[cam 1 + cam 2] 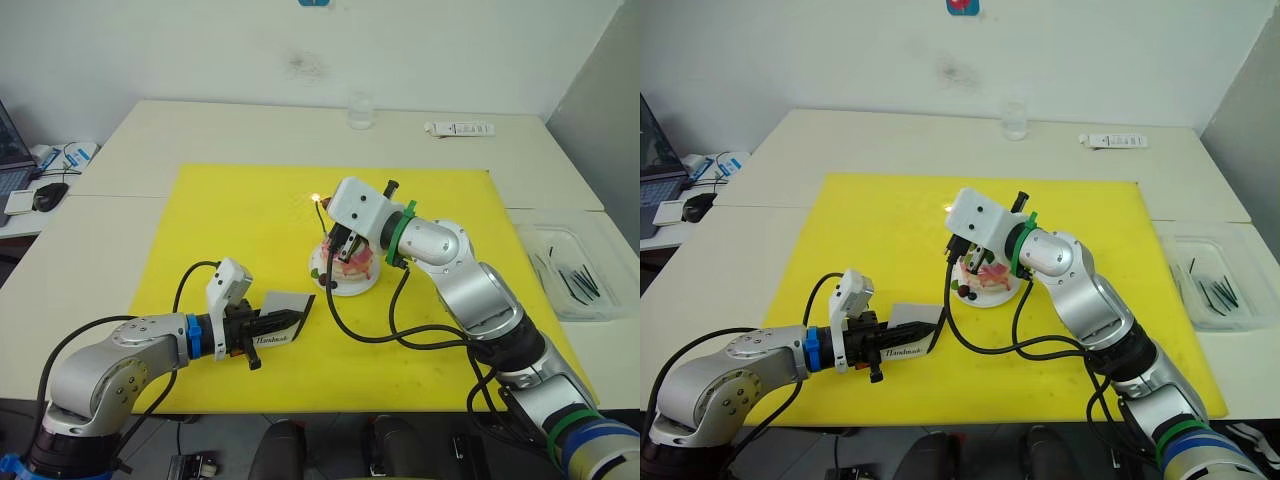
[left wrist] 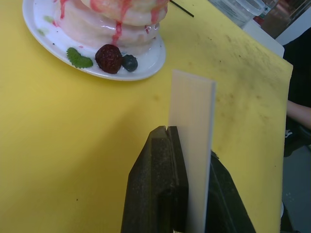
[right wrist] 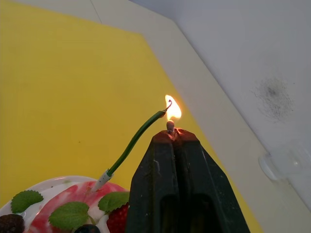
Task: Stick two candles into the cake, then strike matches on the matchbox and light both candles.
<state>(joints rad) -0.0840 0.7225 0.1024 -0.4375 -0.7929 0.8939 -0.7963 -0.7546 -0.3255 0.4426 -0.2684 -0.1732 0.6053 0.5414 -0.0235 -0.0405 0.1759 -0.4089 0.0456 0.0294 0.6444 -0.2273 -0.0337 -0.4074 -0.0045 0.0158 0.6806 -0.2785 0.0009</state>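
Left gripper (image 1: 290, 322) low over the yellow mat (image 1: 240, 210), fingers clamped on the white matchbox (image 1: 283, 318), near-left of the cake (image 1: 345, 268). Right gripper (image 3: 171, 132) above the cake, fingers pinched tight on a burning match (image 3: 170, 125), flame touching the candle (image 3: 136, 141) tip.

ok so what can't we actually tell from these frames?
- Second candle: head views have the right gripper covering the cake top; the right wrist view shows one candle and crops the cake at its bottom edge.
- Match: just its tip pokes out of the right gripper.
- Matchbox strip: left wrist view sees it edge-on in the left gripper.
- Sticks in the tray: too small to identify.
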